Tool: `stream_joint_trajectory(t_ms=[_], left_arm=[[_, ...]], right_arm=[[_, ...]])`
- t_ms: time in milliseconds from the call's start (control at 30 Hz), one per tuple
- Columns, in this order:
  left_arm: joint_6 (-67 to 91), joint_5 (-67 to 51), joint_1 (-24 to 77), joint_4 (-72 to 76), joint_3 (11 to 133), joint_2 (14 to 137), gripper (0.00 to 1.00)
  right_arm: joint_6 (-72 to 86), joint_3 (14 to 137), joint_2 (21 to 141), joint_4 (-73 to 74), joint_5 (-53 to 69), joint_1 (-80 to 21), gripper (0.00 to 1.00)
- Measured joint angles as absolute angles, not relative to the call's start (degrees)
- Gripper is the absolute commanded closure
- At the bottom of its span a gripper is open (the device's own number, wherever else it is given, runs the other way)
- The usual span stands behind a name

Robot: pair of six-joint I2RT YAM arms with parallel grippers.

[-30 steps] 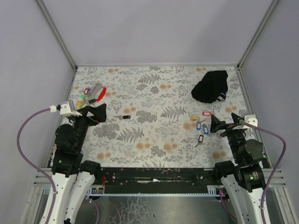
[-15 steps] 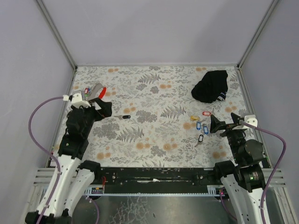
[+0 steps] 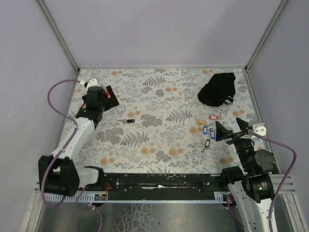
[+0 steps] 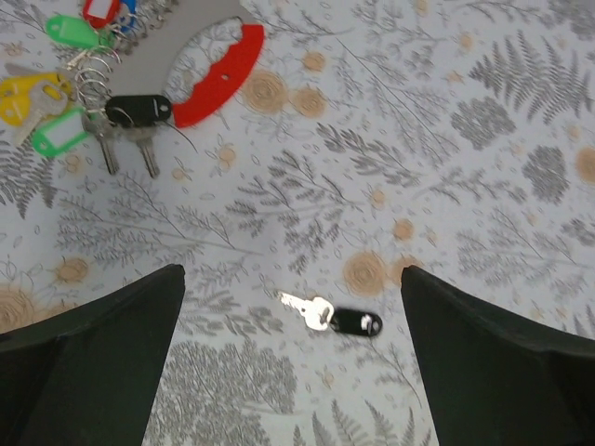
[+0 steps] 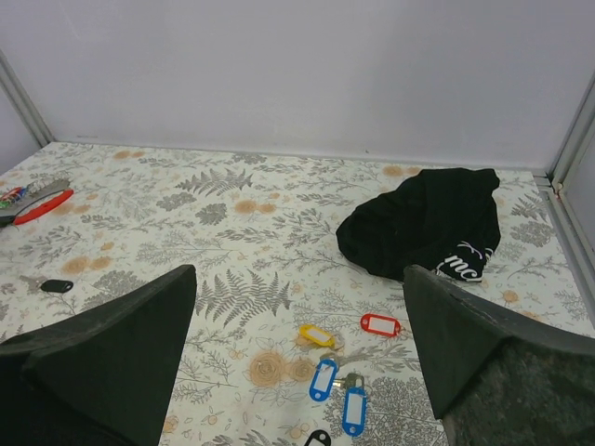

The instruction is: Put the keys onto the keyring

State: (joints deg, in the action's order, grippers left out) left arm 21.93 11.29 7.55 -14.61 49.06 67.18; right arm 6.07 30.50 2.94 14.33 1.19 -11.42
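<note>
Left arm (image 3: 79, 130) extended far, left fingers (image 4: 93, 362) gaping near the keyring (image 4: 218, 74); right fingers (image 5: 102, 353) gaping.

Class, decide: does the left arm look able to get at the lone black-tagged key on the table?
Probably yes: the left gripper is open and pointed toward the black-tagged key, with nothing lying between them.
</note>
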Motion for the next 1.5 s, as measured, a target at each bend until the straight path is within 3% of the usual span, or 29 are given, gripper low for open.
stream_joint_trajectory(t_ms=[400,700,833,1033,1233,1500], left_arm=[[18.55,8.47,-1.1,-6.11,63.48,97.34,0.0],[17.45,-0.12,-7.35,-5.26,74.24,115.02,0.16],[16.53,-2.48,-8.21,-5.43,77.73,118.39,0.21],[15.7,-5.91,-8.27,-6.5,80.71,120.42,0.4],[16.8,-10.87,-7.7,-7.86,80.79,120.49,0.51],[18.2,-12.69,1.04,-8.27,79.5,119.83,0.57]], right_arm=[[6.24,30.11,0.89,14.31,3.38,-11.53,0.01],[6.24,30.06,1.3,14.31,4.21,-11.53,0.01],[6.24,30.06,1.96,14.31,4.23,-11.53,0.01],[6.24,30.0,2.2,14.31,4.25,-11.53,0.01],[6.24,29.95,2.0,14.28,4.27,-11.53,0.01],[6.28,29.89,1.02,13.76,5.54,-11.55,0.01]])
